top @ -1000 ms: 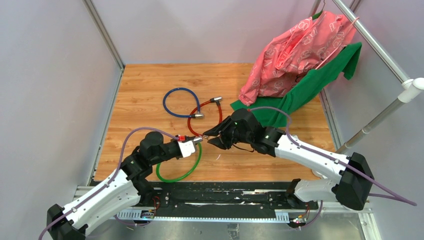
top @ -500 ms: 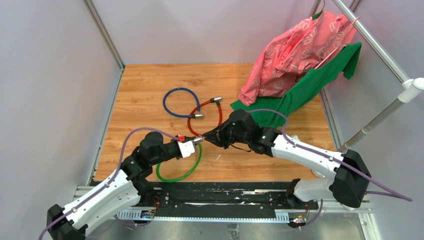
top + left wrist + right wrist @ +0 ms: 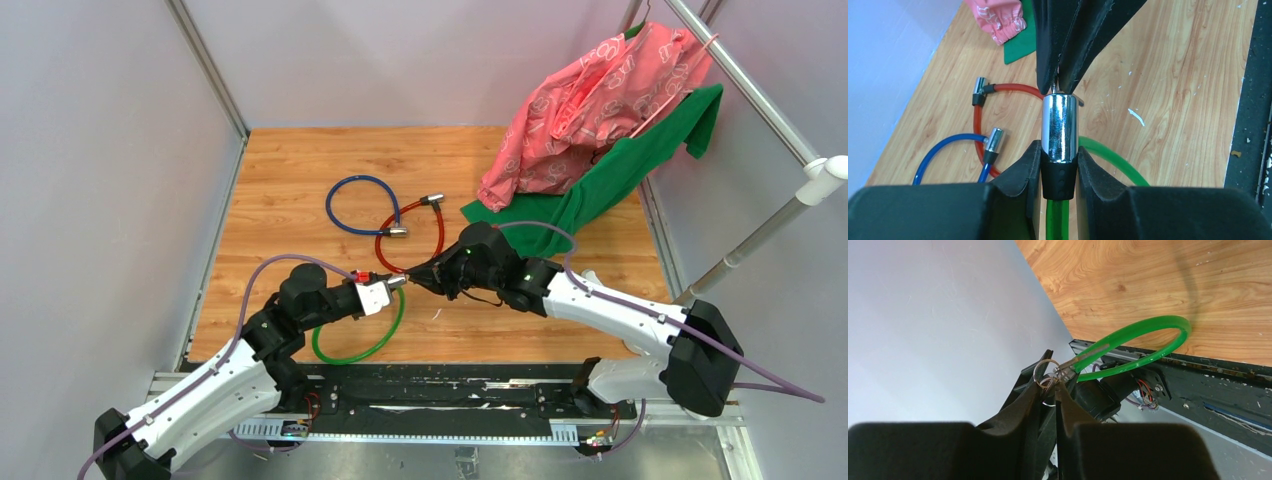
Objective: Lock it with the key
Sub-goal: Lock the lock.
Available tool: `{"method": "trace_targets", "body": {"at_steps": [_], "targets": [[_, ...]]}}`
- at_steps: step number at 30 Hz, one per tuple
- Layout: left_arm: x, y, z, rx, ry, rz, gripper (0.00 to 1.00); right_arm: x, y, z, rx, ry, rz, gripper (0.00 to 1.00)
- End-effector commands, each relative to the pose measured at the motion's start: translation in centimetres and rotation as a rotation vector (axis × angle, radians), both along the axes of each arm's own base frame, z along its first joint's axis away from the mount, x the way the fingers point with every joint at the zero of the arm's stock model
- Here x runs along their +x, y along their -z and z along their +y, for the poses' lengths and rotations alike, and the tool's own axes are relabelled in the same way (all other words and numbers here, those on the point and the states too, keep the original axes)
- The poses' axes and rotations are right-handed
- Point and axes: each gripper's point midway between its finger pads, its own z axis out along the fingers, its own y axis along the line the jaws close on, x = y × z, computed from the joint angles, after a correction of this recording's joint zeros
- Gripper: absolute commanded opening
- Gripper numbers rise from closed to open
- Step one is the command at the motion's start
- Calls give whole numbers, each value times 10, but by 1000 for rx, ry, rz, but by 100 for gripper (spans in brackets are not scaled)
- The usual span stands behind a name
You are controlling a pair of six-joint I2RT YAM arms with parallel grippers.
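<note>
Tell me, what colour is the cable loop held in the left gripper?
A green cable loop, clearest in the left wrist view.

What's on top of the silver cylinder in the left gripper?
The right gripper, pinching the key at the end of the cylinder. Whether it is inside the keyhole is hidden by the fingers.

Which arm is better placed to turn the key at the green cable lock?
Right. The right arm has its jaws pinched on the small silver metal key at the tip of the green cable's shiny silver cylinder end; the left arm has its jaws clamped on that cylinder's black collar.
</note>
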Motion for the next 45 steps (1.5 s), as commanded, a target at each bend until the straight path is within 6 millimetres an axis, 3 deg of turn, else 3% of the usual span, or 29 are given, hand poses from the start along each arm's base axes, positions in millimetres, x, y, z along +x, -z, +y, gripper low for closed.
{"method": "trace_targets", "body": {"at_steps": [1,3,7,12,16,22,30,31,34,36,41,45], "targets": [[0,-10,-4,-27,16,-32,0,2,16,-8,-57,28,1,11],[0,-11,-4,-29,17,-33,0,4,16,-7,-66,17,-16,0],[-1,-14,-6,-46,17,-15,0,10,15,-8,-117,-41,-121,0],[-18,-19,-16,-122,61,119,0,18,2,-8,-164,-151,-370,0],[-16,-25,-18,-167,27,170,0,19,0,-13,-212,-203,-509,0],[-10,-33,-20,-173,26,139,0,13,3,4,-152,-308,-627,0],[-10,-27,-18,-153,17,149,0,13,-3,-12,-204,-287,-702,0],[-9,-26,-18,-152,14,151,0,11,-1,-12,-207,-298,-697,1],[-9,-23,-16,-140,7,152,0,3,1,-17,-241,-352,-692,27],[-8,-18,-13,-115,-3,150,0,-5,2,-27,-289,-398,-687,37],[-7,-7,-8,-67,-12,139,0,-31,-3,-43,-321,-541,-735,46],[-12,-3,-10,-54,19,147,0,-57,-15,-51,-301,-756,-940,52]]}}
